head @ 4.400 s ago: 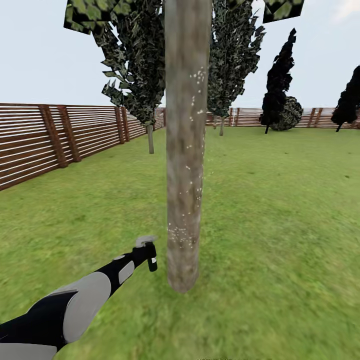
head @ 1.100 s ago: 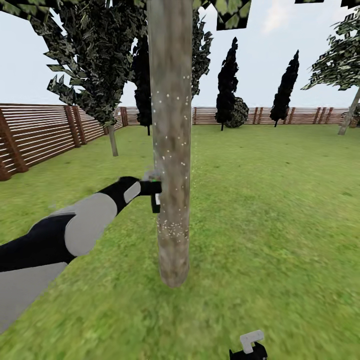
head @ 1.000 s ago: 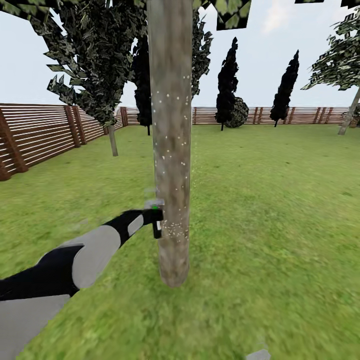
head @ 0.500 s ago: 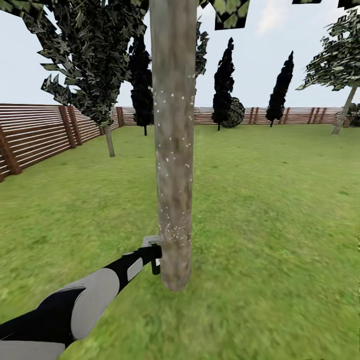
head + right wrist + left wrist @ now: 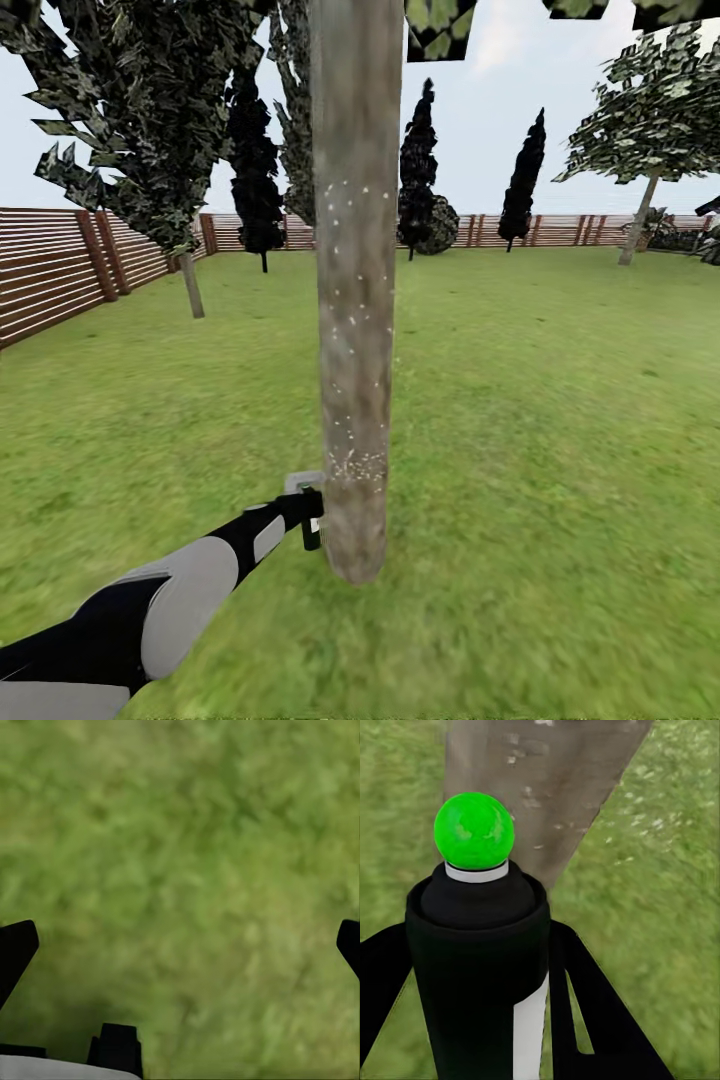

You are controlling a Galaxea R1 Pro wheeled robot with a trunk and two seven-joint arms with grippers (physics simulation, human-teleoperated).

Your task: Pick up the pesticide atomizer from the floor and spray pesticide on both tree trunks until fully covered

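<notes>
Left claw (image 5: pixel 306 508) grips the pesticide atomizer (image 5: pixel 480 967) beside the tree trunk (image 5: pixel 355 300)
Right claw (image 5: pixel 180 945) spread wide over lawn (image 5: pixel 195 832)

Even, bright daylight fills the head view, with no cast shadows on the lawn (image 5: pixel 560 420) and no glare. The sky (image 5: pixel 470 130) is pale and washed out at the upper right. Grass smears toward the lower corners, and leaves look blocky and jagged. In both wrist views the grass is soft and blurred; the green cap (image 5: pixel 474 830) shows a mild sheen.
</notes>
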